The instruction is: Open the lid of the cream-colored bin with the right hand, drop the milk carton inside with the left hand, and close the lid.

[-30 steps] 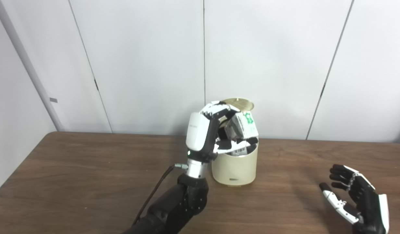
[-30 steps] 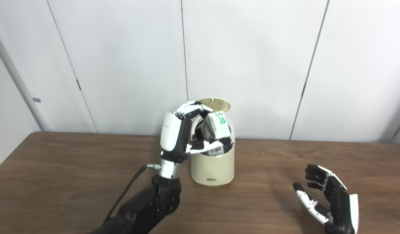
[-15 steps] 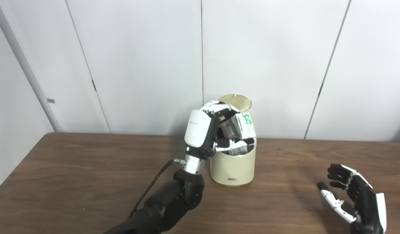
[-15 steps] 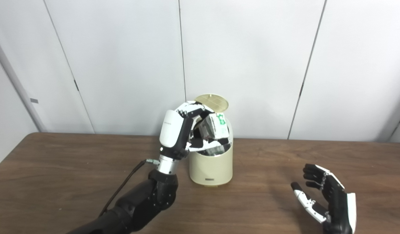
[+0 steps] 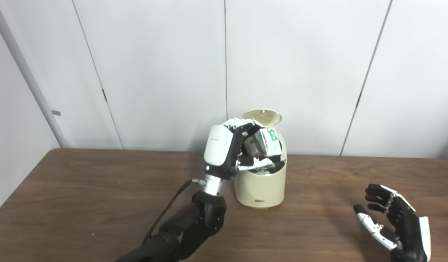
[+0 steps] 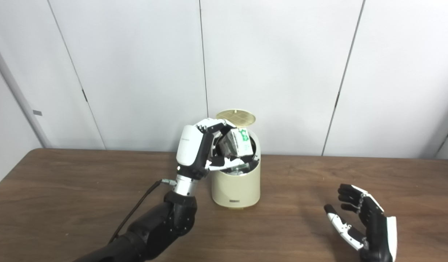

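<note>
The cream-colored bin (image 5: 260,185) stands on the brown table near the back wall, its round lid (image 5: 262,116) tipped up at the rear. My left hand (image 5: 224,151) is at the bin's left rim, shut on the white milk carton (image 5: 264,142) with green print. The carton is tilted and sits low in the bin's mouth. My right hand (image 5: 396,223) hovers open over the table at the front right, far from the bin, holding nothing.
The wooden table (image 5: 82,203) runs across the whole view. White wall panels (image 5: 166,72) rise right behind the bin. A dark cable (image 5: 169,211) hangs along my left forearm.
My left hand has lowered the carton a little deeper into the bin's mouth. The right hand has stayed put. The camera has shifted slightly.
</note>
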Robot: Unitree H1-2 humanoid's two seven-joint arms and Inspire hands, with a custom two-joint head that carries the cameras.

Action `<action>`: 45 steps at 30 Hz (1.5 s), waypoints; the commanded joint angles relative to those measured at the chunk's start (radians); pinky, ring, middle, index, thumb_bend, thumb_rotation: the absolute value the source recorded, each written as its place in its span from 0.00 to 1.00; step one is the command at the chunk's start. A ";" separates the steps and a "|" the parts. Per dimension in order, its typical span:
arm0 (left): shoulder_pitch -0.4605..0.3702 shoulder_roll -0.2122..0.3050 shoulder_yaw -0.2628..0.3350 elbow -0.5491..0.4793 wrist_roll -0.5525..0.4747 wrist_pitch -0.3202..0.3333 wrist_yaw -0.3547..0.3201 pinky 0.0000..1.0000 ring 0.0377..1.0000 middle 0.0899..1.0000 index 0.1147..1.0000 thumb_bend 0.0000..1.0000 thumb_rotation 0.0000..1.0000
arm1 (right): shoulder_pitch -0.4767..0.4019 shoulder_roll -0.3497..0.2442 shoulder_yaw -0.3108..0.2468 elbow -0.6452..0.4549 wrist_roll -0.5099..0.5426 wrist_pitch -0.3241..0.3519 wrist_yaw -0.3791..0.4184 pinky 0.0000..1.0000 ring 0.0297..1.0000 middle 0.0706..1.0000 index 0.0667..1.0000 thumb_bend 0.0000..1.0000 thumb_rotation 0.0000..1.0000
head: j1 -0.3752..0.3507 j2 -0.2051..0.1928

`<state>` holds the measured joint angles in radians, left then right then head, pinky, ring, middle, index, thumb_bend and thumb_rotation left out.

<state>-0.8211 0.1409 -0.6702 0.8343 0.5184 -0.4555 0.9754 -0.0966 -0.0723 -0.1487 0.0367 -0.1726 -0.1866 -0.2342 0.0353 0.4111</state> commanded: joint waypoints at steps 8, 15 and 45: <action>-0.036 0.024 0.002 -0.063 -0.056 -0.014 -0.088 1.00 0.61 0.45 0.44 0.95 0.29 | 0.032 0.020 0.011 0.027 0.001 -0.008 -0.005 0.60 0.65 0.64 0.63 0.30 0.02 | 0.000 0.002; -0.030 0.025 0.013 -0.071 -0.054 -0.014 -0.108 1.00 0.64 0.50 0.49 1.00 0.43 | 0.030 0.018 0.012 0.032 -0.001 -0.014 -0.005 0.60 0.65 0.64 0.63 0.30 0.03 | 0.002 0.003; -0.030 0.037 0.007 -0.073 -0.066 -0.014 -0.096 1.00 0.66 0.54 0.54 1.00 0.52 | 0.032 0.025 0.012 0.022 0.007 0.009 -0.006 0.61 0.65 0.64 0.63 0.30 0.01 | 0.000 0.003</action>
<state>-0.8034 0.1694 -0.6753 0.7932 0.4609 -0.4542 0.8520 -0.0964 -0.0721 -0.1475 0.0351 -0.1670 -0.1645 -0.2341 0.0338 0.4126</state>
